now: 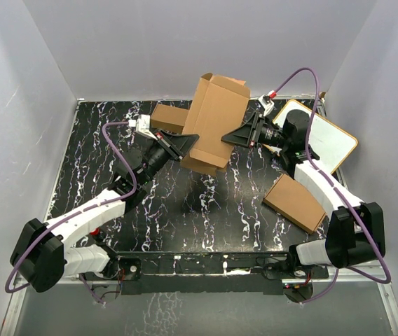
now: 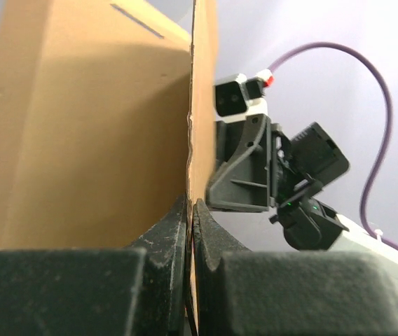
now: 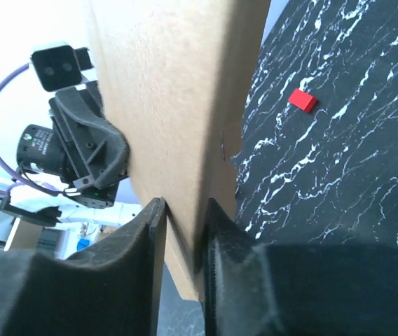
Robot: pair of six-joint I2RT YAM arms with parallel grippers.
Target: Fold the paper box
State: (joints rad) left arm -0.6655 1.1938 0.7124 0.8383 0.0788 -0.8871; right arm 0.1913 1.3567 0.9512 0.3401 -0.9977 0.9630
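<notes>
The paper box (image 1: 216,115) is a partly folded brown cardboard mailer, held tilted above the middle of the table with an open flapped end at the top. My left gripper (image 1: 190,143) is shut on its left lower edge; in the left wrist view the jaws (image 2: 192,210) pinch a thin cardboard wall (image 2: 80,126). My right gripper (image 1: 235,136) is shut on the box's right edge; in the right wrist view (image 3: 185,213) it clamps a thicker folded side (image 3: 171,91). The two grippers face each other across the box.
A smaller brown carton (image 1: 167,117) lies behind the left gripper. A flat brown carton (image 1: 295,203) lies at the right beside the right arm. A white board (image 1: 328,140) sits at the back right. A small red piece (image 3: 302,101) lies on the black marbled table (image 1: 185,210).
</notes>
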